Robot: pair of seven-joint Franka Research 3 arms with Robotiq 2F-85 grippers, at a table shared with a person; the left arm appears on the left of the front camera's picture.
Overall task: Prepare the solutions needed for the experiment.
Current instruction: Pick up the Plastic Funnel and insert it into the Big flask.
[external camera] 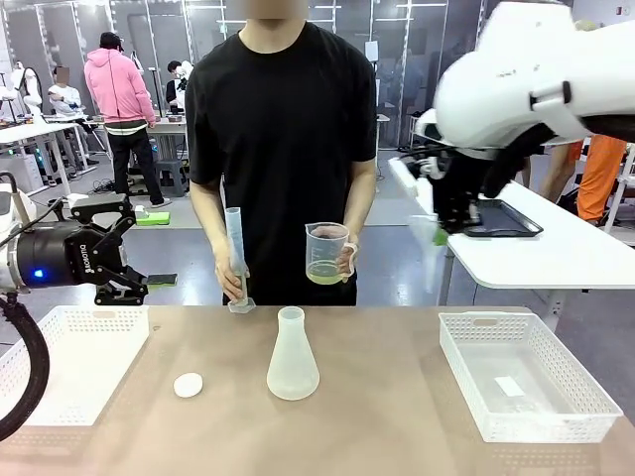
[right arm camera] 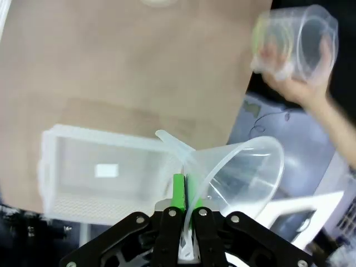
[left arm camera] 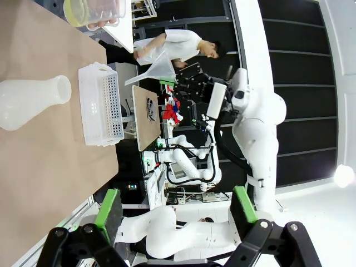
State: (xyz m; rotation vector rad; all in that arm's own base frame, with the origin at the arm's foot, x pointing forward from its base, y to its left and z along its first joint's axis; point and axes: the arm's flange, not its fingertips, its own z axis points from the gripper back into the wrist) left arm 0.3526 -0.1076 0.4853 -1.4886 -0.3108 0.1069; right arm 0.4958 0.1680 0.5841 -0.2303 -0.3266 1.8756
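solutions [external camera: 324, 273] in a held jug [external camera: 327, 241] by the brown table [external camera: 397, 416], seemingly a lab

Left pincer [left arm camera: 175, 204]: green pads wide apart, nothing between. Frosted flask [left arm camera: 28, 103] upright mid-counter [left arm camera: 50, 183]. White basket [left arm camera: 103, 105] at a counter edge. Jug [left arm camera: 97, 8] of yellow-green liquid [left arm camera: 75, 14] near the far edge, apparently hand-held. Right pincer [left arm camera: 179, 75] holds a clear funnel [left arm camera: 154, 69].

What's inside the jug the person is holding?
A shallow layer of pale yellow-green liquid at the bottom of the clear jug; the person's hand covers one side.
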